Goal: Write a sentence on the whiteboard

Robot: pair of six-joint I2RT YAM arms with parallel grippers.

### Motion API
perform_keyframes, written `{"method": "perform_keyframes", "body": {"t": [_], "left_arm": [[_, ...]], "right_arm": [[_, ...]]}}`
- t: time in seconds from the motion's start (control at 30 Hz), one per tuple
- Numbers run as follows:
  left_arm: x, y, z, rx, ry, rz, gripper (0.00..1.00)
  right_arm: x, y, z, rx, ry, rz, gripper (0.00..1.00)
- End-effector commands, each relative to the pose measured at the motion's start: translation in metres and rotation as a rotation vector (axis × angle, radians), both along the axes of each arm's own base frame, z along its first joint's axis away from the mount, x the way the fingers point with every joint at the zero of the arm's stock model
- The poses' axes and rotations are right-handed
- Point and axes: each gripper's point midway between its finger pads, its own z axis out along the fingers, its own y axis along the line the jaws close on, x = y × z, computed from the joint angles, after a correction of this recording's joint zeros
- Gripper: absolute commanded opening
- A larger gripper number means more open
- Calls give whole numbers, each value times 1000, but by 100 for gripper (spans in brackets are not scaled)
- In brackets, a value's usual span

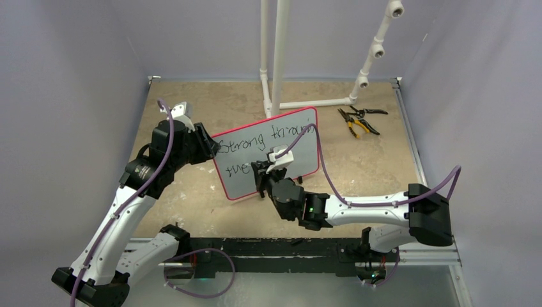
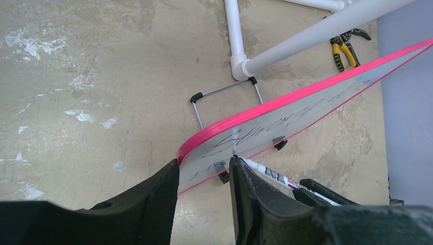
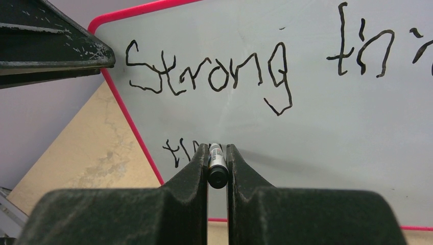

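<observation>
The whiteboard [image 1: 295, 155] stands tilted at mid-table, pale with a pink-red border [image 2: 265, 104]. On it the sentence [image 3: 204, 76] reads "Strong thr..." on top, with a few strokes of a second line [image 3: 178, 150] below. My left gripper [image 1: 209, 147] is partly open at the board's upper left corner. My right gripper [image 3: 217, 153] is shut on a white marker [image 3: 217, 163] whose tip rests on the second line. The marker [image 2: 275, 178] also shows behind the left gripper's right finger.
A white pipe frame [image 1: 276, 57] stands behind the board, and its foot [image 2: 237, 46] lies close to the board's wire stand [image 2: 224, 92]. Yellow-handled pliers [image 1: 358, 121] lie at the back right. Grey walls close in the table on three sides.
</observation>
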Motion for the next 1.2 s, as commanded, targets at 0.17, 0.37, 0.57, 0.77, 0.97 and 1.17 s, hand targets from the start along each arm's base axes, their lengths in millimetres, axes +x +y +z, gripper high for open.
{"method": "perform_keyframes", "body": {"t": [0.17, 0.37, 0.57, 0.77, 0.97, 1.17], "left_arm": [[5, -5, 10, -44, -42, -3, 39], [4, -5, 11, -43, -41, -2, 39], [4, -4, 11, -38, -44, -2, 40], [3, 0, 17, -9, -63, -5, 45], [2, 6, 36, 45, -119, -30, 53], [-4, -1, 81, 132, -277, -194, 62]], "right_arm": [[10, -10, 23, 61, -16, -77, 0], [9, -13, 22, 68, -10, -84, 0], [7, -13, 33, 88, -30, -57, 0], [-8, -13, 54, 136, -34, 59, 0], [-27, -19, 62, 121, 38, 169, 0], [-39, -35, 69, 93, 95, 265, 0]]}}
